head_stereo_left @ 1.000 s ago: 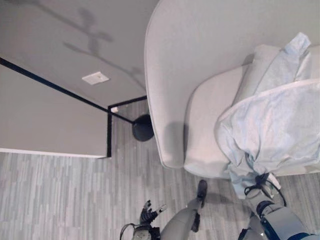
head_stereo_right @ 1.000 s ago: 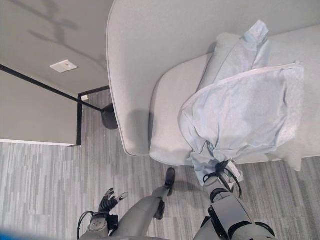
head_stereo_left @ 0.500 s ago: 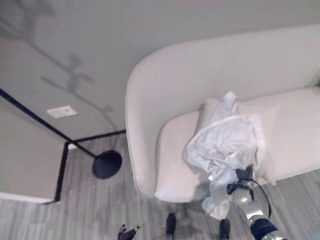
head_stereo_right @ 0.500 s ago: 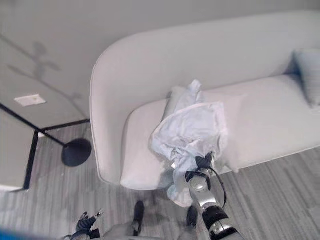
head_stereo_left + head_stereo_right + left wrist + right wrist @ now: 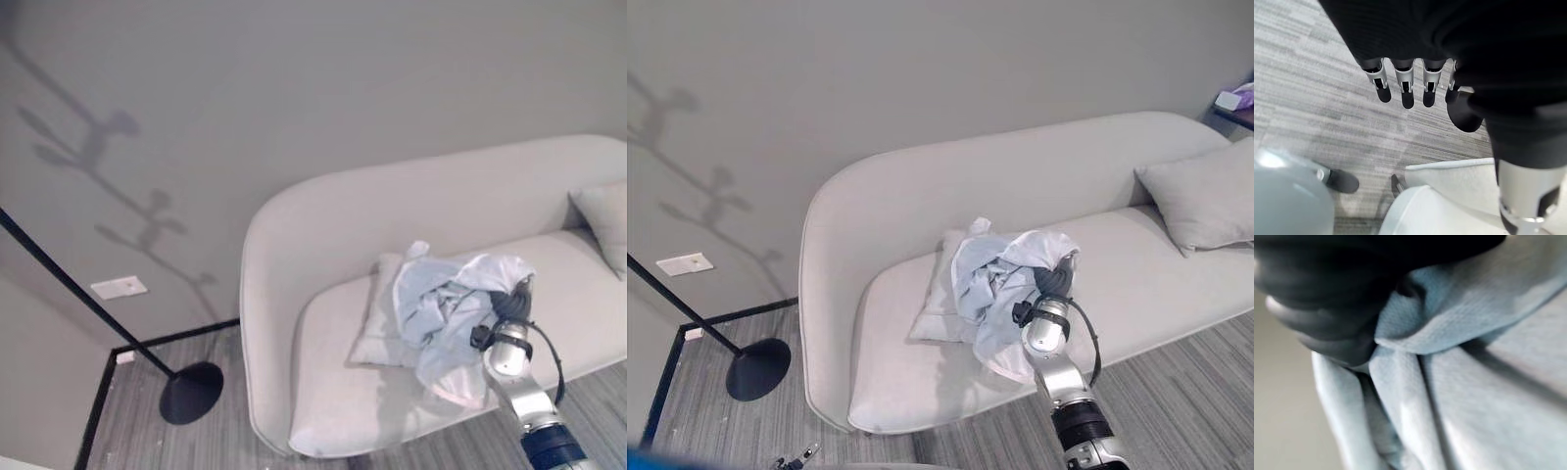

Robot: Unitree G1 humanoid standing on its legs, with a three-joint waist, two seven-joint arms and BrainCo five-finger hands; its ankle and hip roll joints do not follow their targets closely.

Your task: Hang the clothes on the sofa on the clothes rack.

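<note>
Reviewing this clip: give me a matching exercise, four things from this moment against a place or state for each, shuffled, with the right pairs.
Things:
1. light blue garment
2. right robot hand
3. left robot hand
4. black round rack base

Places or states:
A. on the floor beside the sofa's rounded end
B. fingers straight, holding nothing, over the floor
C. bunched up and lifted above the seat
D. closed on cloth

Pairs: 1-C, 2-D, 3-B, 4-A
</note>
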